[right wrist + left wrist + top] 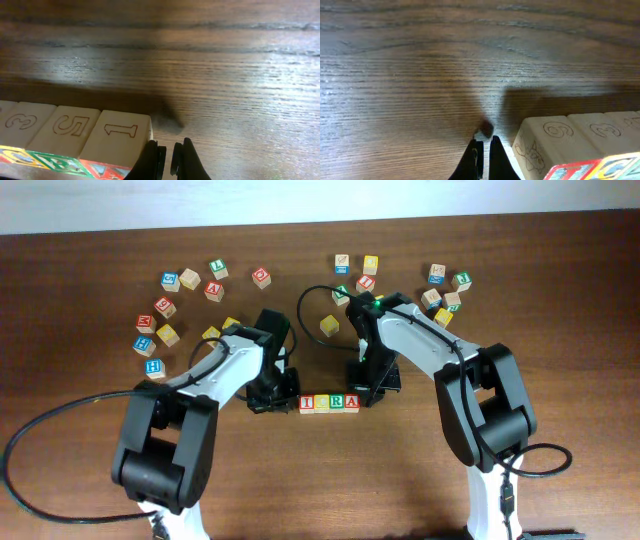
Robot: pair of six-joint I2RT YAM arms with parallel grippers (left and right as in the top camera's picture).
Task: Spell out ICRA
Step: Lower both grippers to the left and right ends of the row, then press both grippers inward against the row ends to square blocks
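Note:
A short row of letter blocks (329, 402) lies on the brown table between my two grippers, with red I and A faces at its ends. My left gripper (284, 402) is shut and empty, just left of the row. In the left wrist view its fingers (483, 150) are beside the end block marked 6 (550, 142). My right gripper (368, 394) is shut and empty at the row's right end. In the right wrist view its left finger (167, 152) touches the end block marked 1 (120, 135).
Several loose letter blocks lie at the back left (190, 280) and back right (440, 290). A yellow block (329, 326) lies between the arms. Black cables run along the table's front left (60, 415) and right (545, 465).

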